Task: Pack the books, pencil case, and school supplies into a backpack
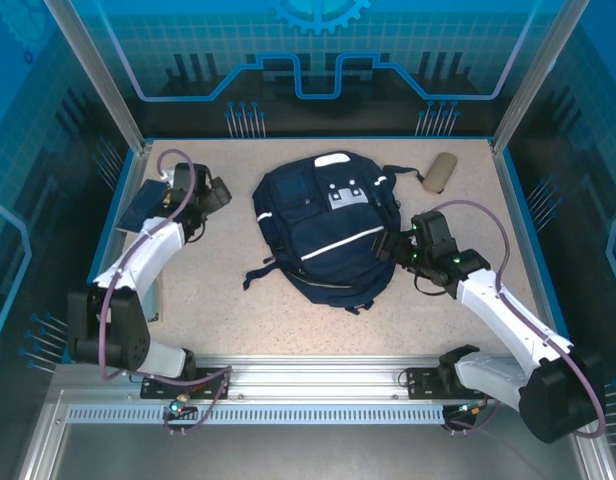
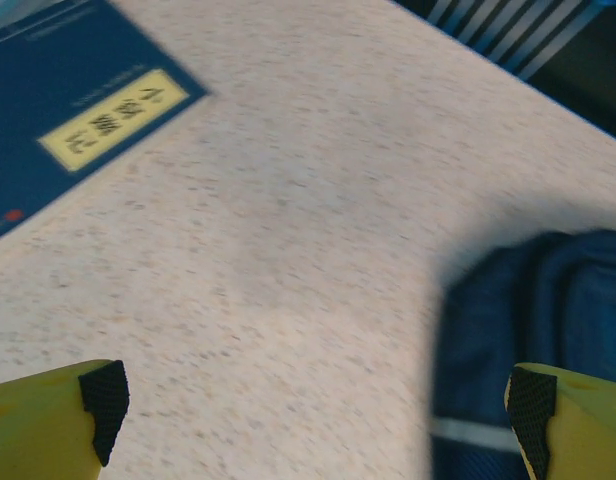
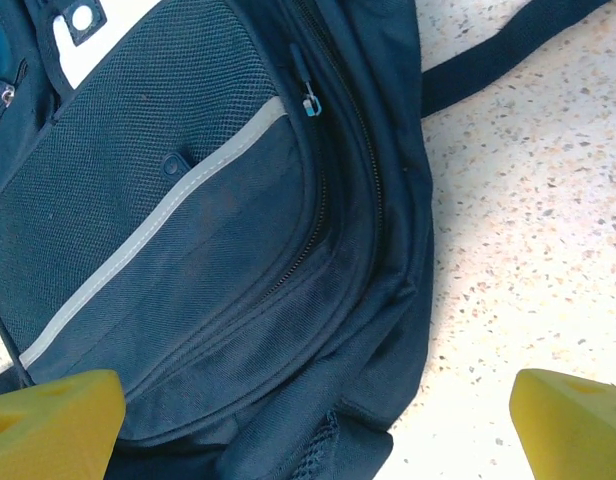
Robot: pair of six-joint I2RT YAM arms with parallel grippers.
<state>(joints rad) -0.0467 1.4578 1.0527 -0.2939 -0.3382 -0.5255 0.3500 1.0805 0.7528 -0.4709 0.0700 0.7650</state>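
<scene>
Left fingers wide apart, gripping nothing, over the tabletop. Right fingers also apart, over the backpack edge. We see the backpack mid-frame, one navy book upper left, pencil case upper right.

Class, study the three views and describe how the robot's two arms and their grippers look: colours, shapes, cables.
The left arm and right arm have smooth white shell links between black joints and black bases. A mauve cable loops along each. The left gripper has blunt yellow fingers with black textured pads. The right gripper also has yellow fingers.
</scene>
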